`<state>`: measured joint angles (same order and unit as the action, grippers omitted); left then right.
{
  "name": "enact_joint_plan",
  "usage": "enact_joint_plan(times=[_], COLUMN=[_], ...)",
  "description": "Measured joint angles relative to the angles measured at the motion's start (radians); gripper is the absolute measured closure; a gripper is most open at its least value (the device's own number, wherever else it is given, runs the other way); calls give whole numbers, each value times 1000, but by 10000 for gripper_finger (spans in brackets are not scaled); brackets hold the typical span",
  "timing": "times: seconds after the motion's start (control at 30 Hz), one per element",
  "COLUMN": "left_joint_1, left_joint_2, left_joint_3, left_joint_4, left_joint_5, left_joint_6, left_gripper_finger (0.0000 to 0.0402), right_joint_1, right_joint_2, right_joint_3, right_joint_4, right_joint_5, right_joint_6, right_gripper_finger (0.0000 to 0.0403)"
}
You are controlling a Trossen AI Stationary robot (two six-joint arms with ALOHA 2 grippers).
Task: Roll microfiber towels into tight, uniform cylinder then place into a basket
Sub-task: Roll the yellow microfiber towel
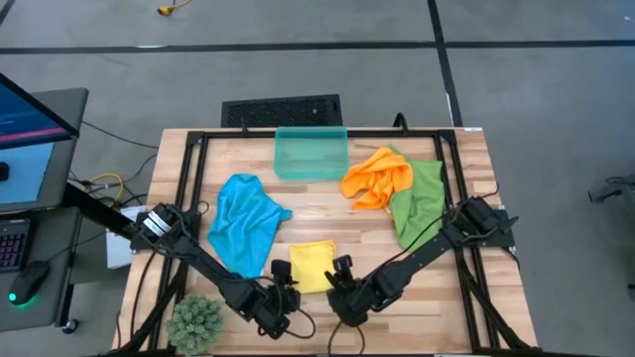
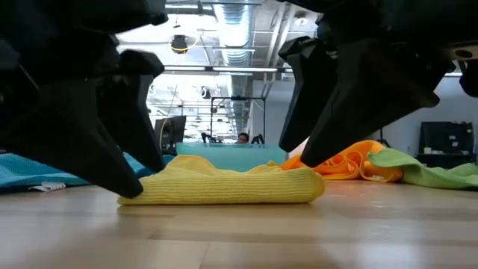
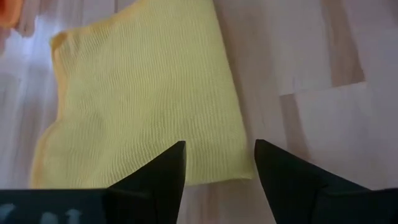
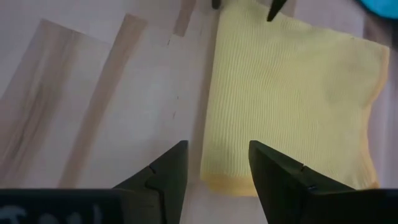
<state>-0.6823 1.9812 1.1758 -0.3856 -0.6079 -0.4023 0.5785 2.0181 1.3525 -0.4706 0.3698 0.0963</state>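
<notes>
A yellow towel [image 1: 311, 264] lies folded flat on the wooden table near its front edge. My left gripper [image 3: 219, 149] stands open over the towel's near left corner [image 3: 239, 171], one finger above the cloth and one above bare wood. My right gripper [image 4: 217, 146] stands open over the near right corner [image 4: 211, 180] in the same way. In the low view the left fingers [image 2: 127, 161] reach down to the towel's left end, and the right fingers [image 2: 310, 138] hang just above its right end. The blue towel [image 1: 243, 223], orange towel [image 1: 377, 177] and green towel [image 1: 417, 198] lie crumpled farther back. The teal basket [image 1: 311, 154] stands at the far middle. My left gripper has a fingertip [image 2: 133, 190] down at the yellow towel's left end, but I cannot tell whether it touches the cloth. My right gripper's fingers hang close over the towel's right end [image 2: 310, 187]; I cannot tell whether they touch it.
A small green plant [image 1: 195, 322] stands at the table's near left corner. A black grated rectangle [image 1: 281, 111] lies behind the basket, beyond the table's far edge. Bare wood shows to the left and right of the yellow towel.
</notes>
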Motion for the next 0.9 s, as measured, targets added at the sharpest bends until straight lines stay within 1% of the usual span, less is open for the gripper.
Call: enact_joint_plan(times=[0.2, 0.3, 0.4, 0.63, 0.73, 0.8, 0.9], left_joint_1=[0, -1, -1, 0, 5, 8, 10], left_joint_2=[0, -4, -5, -5, -5, -5, -4], left_joint_3=[-28, -53, -64, -66, -66, -66, -66], left_joint_4=[26, 67, 81, 93, 92, 92, 93], left_joint_5=[-3, -7, -9, -8, -2, 4, 12], left_joint_6=[2, 4, 2, 5, -6, -10, -10], left_gripper_finger=[216, 216, 216, 216, 216, 216, 217], right_joint_1=[-18, -29, -33, -37, -38, -40, -37], right_joint_2=[0, 0, 0, 1, 27, 52, 84], right_joint_3=[0, 0, 0, 0, -1, 0, 6], right_joint_4=[0, 0, 0, -9, -3, 9, 7], right_joint_5=[-11, -49, -57, -59, -60, -85, -70], right_joint_6=[0, 0, 11, 16, 15, 11, 12], right_gripper_finger=[209, 208, 206, 188, 181, 178, 177])
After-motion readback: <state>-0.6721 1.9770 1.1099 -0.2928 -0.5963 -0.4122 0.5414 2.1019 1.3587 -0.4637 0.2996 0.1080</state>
